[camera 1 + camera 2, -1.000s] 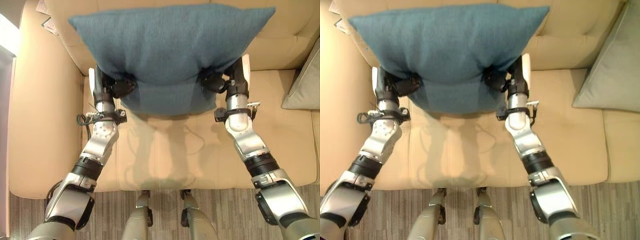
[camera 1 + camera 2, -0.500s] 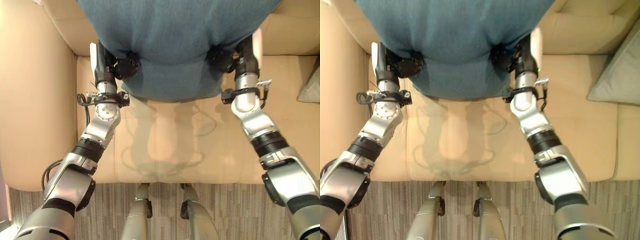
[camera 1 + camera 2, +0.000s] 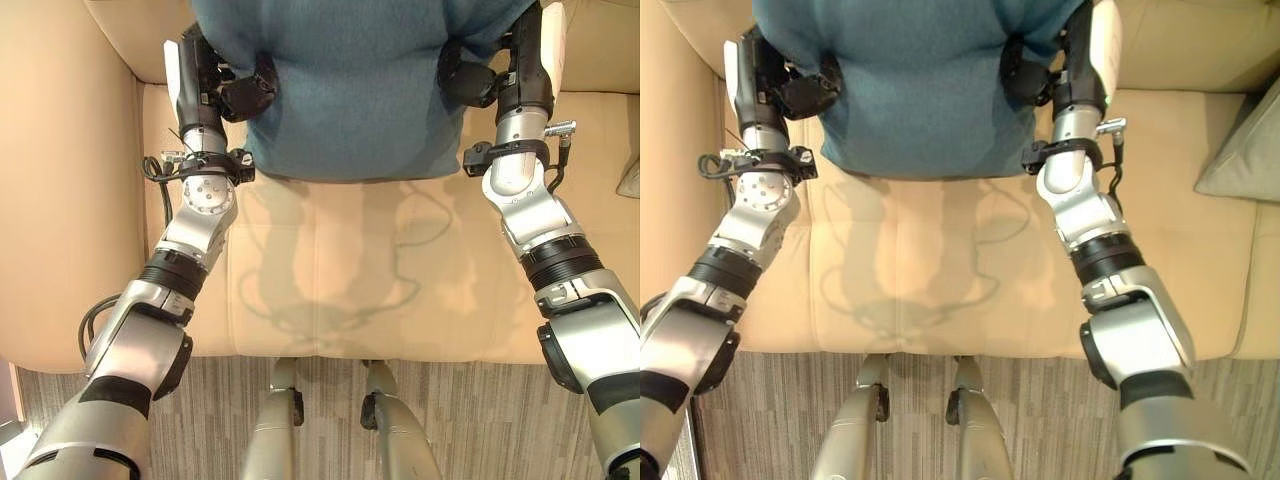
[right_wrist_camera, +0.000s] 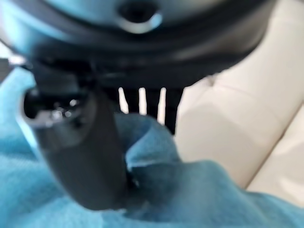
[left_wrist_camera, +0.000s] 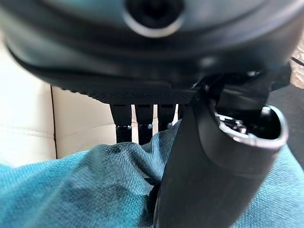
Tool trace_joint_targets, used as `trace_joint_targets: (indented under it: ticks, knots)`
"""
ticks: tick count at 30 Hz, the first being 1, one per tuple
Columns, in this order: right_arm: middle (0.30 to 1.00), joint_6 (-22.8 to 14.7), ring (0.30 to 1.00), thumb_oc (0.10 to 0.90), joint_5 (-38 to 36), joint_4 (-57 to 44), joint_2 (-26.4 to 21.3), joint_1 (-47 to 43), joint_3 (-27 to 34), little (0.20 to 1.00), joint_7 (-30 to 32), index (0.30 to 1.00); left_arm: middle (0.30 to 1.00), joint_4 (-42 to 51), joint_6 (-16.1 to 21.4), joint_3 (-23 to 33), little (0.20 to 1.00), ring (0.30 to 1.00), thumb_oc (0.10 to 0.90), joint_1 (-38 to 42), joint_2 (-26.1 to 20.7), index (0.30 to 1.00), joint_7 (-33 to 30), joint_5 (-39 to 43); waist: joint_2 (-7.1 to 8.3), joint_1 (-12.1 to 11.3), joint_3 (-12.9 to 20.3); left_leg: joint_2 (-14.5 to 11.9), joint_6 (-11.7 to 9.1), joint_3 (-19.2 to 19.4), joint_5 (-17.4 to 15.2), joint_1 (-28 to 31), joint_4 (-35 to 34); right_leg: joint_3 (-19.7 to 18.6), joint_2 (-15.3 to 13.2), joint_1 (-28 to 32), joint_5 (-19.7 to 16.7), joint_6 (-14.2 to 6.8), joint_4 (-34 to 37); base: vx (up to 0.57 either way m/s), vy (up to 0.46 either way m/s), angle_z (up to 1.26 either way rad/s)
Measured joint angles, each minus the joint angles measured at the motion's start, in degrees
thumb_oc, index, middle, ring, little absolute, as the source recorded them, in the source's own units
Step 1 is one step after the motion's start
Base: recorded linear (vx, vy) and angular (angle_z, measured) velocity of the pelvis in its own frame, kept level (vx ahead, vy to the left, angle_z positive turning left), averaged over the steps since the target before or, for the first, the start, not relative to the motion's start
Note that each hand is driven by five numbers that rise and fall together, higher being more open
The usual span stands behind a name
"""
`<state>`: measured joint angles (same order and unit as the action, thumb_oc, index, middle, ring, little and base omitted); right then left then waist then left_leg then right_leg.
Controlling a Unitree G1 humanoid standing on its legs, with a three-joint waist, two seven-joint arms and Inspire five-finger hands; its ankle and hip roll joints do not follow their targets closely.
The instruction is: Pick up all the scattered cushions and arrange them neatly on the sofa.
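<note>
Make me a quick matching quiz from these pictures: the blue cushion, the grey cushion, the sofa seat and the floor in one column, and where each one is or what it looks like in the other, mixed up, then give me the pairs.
Things:
1. blue cushion
2. grey cushion
3. sofa seat
4. floor

Descriptions:
A. striped grey carpet at the sofa's front edge
B. pinched at its two sides by the left hand and the right hand
C. tan, bare between the two arms
D. leaning at the sofa's right end, apart from both hands

Pairs: 1-B, 2-D, 3-C, 4-A
</note>
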<state>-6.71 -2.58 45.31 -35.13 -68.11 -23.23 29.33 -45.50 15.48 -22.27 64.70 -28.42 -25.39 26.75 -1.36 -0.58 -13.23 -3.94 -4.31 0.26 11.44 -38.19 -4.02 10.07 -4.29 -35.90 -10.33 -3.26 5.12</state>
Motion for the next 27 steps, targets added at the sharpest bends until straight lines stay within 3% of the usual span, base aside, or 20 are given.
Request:
trace_joint_targets:
  ticks: [7, 10, 14, 15, 19, 21, 22, 27]
  knots:
    - [0.9, 0.82, 0.9, 0.8, -5.18, 6.25, -0.73, -1.52, 1.79, 0.9, 0.65, 0.9, 0.9, -3.85, -0.24, 1.35, 0.9, 0.9, 0.8, -0.95, -5.2, 0.9, 3.86, 6.92, 0.18, 0.94, -0.11, 0.53, -0.04, -0.12, -0.04, -0.51, 4.31, 0.19, -0.67, 1.6, -0.01, 0.0, -0.9, 0.0, 0.002, 0.05]
    - [0.9, 1.24, 0.9, 0.8, -7.67, 5.64, -3.57, 2.17, 4.41, 0.9, -0.79, 0.9, 0.9, -2.52, -0.24, 4.27, 0.9, 0.9, 0.8, -5.09, -7.7, 0.9, 5.26, 8.13, 0.2, 1.24, -0.12, 0.57, -0.04, -0.58, -0.02, 0.97, 4.4, 0.5, -0.71, 3.34, 0.0, -0.01, -0.97, -0.01, 0.0, 0.09]
    - [0.9, 1.2, 0.9, 0.8, -9.79, 1.83, -8.1, 11.67, 13.03, 0.9, -1.99, 0.9, 0.9, 6.45, -0.23, 10.29, 0.9, 0.9, 0.8, -14.29, -10.09, 0.9, 6.52, 8.41, 0.28, 1.34, -0.16, 0.75, -0.05, -0.63, 0.0, 1.85, 3.28, 0.54, -0.88, 3.72, 0.0, -0.01, -1.02, 0.0, 0.004, 0.01]
    - [0.9, 1.12, 0.9, 0.8, -10.05, -0.57, -8.02, 16.44, 16.47, 0.9, -2.11, 0.9, 0.9, 11.4, -0.01, 12.85, 0.9, 0.9, 0.8, -19.39, -10.05, 0.9, 6.8, 8.37, 0.92, 1.37, -0.54, 0.93, -0.05, -0.6, 0.0, 2.87, 3.18, 0.42, -1.12, 4.5, 0.0, -0.01, -1.07, 0.01, 0.018, -0.07]
    - [0.9, 0.97, 0.9, 0.8, -8.69, -13.03, -3.38, 33.81, 24.17, 0.9, -3.05, 0.9, 0.9, 24.32, -0.11, 17.93, 0.9, 0.9, 0.8, -36.58, -6.32, 0.9, 7.61, 6.17, 1.51, 1.72, -0.88, 0.85, -0.05, -0.48, 0.0, 8.02, 1.46, 0.5, -1.04, 8.63, 0.29, -0.42, -0.98, 0.01, 0.015, -0.05]
    - [0.9, 0.98, 0.9, 0.8, -7.97, -15.68, -1.4, 37.46, 25.45, 0.9, -3.21, 0.9, 0.9, 26.11, -0.18, 17.99, 0.9, 0.9, 0.8, -39.65, -5.02, 0.9, 8.17, 4.77, 1.54, 1.9, -0.88, 1.04, -0.05, -0.49, 0.0, 9.37, 1.29, 0.54, -1.24, 10.08, 0.69, -0.96, -0.96, 0.01, 0.008, 0.02]
    - [0.9, 0.66, 0.9, 0.8, -5.67, -20.12, 3.71, 45.16, 27.31, 0.9, -4.58, 0.9, 0.9, 29.69, -0.47, 18.33, 0.9, 0.9, 0.8, -47.52, -1.53, 0.9, 10.23, -0.03, 1.56, 1.93, -0.88, 0.94, -0.05, -0.43, -0.02, 13.49, -0.75, 0.52, -1.12, 13.48, 1.72, -2.27, -0.5, 0.0, 0.0, 0.0]
    - [0.9, -0.16, 0.9, 0.8, -2.59, -22.04, 11.42, 54.19, 28.17, 0.9, -9.5, 0.9, 0.9, 32.04, -1.27, 19.54, 0.9, 0.9, 0.8, -57.82, 3.93, 0.9, 14.92, -4.71, 1.61, 2.15, -0.84, 0.63, -0.41, -0.48, -0.54, 15.83, -1.0, 0.45, -0.76, 16.19, 2.48, -2.39, 0.05, 0.05, 0.012, 0.04]
